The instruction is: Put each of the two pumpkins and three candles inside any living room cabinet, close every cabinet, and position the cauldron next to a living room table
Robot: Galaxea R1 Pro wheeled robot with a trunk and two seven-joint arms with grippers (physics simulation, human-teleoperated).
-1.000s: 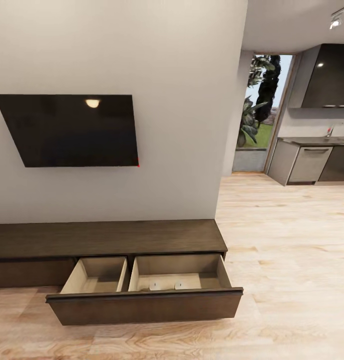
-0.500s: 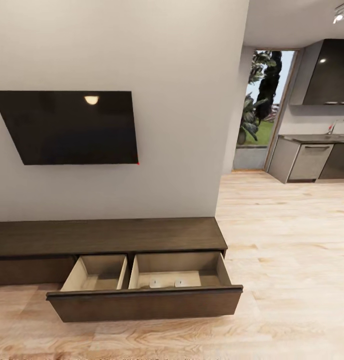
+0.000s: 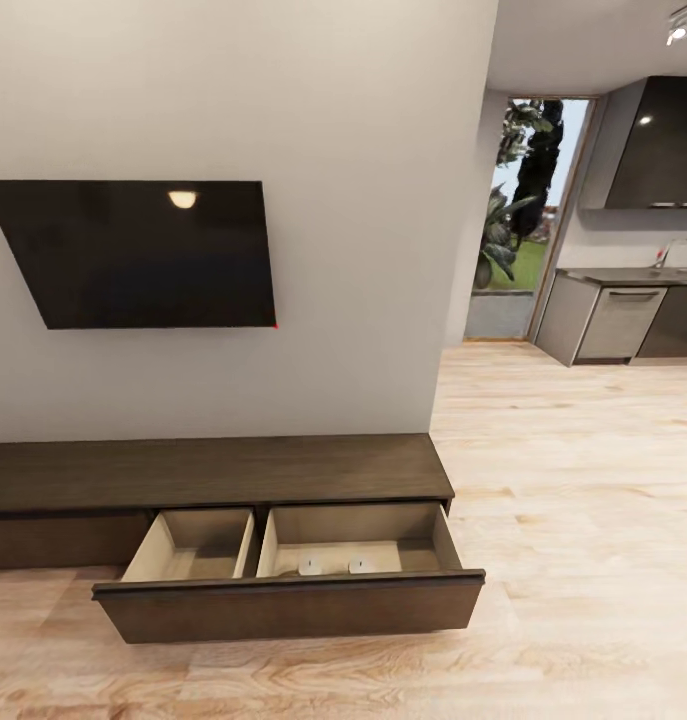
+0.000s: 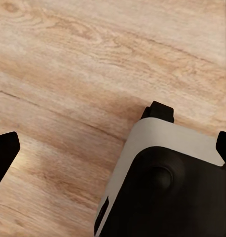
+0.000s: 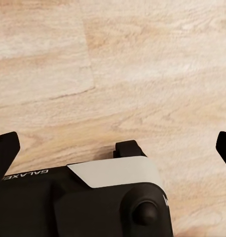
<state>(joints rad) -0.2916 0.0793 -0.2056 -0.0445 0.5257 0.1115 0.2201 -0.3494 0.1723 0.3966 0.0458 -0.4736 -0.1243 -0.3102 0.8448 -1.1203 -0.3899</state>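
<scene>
Comparing the head view with the one a moment earlier, almost nothing differs: the slight shift of the whole picture seen a second ago is over, so the camera now looks steady, facing the wall.

At the far left hangs the dark television (image 3: 143,255). Below it runs the cabinet (image 3: 213,470), its wide drawer (image 3: 288,605) pulled out. The drawer's left compartment (image 3: 193,550) looks bare. The right compartment holds two candles (image 3: 311,567), side by side near the front panel; the second one (image 3: 360,566) sits just beside the first. No pumpkin appears anywhere, nor a third candle or the cauldron. Further right, wood floor (image 3: 583,480) leads to a kitchen (image 3: 633,300).

The left gripper (image 4: 113,148) points at bare floor, fingers spread wide with nothing between them. The right gripper (image 5: 113,148) likewise hangs over floor, wide apart and empty.

My judgement: two candles are stowed, the drawer remains open, and the robot, empty-handed, must go and fetch the remaining items.
</scene>
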